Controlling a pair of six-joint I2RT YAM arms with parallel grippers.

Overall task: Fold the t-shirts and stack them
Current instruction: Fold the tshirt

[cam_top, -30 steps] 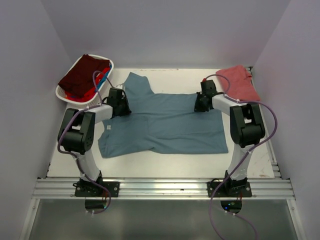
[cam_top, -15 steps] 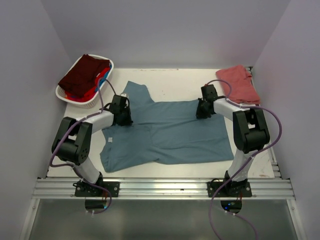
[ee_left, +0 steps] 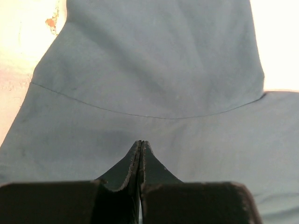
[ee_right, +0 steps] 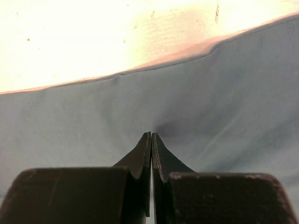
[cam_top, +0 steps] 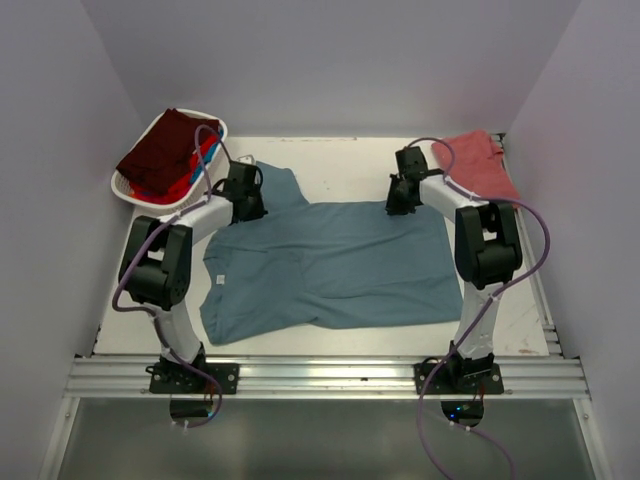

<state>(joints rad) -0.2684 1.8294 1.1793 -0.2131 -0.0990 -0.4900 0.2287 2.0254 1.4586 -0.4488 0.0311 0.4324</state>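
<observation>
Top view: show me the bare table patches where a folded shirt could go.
Free: the far strip of table between basket and salmon shirt; the near strip between teal shirt and rail. Crowded: both far corners.

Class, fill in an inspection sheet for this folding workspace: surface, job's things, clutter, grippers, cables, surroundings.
Surface: white table, lightly stained.
Job's things: teal t-shirt spread mid-table; salmon t-shirt at far-right corner; maroon t-shirt atop others in white basket.
Clutter: nothing seen.
Grippers: left gripper and right gripper each shut on the teal t-shirt's far side.
Cables: purple cables loop off both arms.
Surroundings: pale walls; metal rail at near edge.
</observation>
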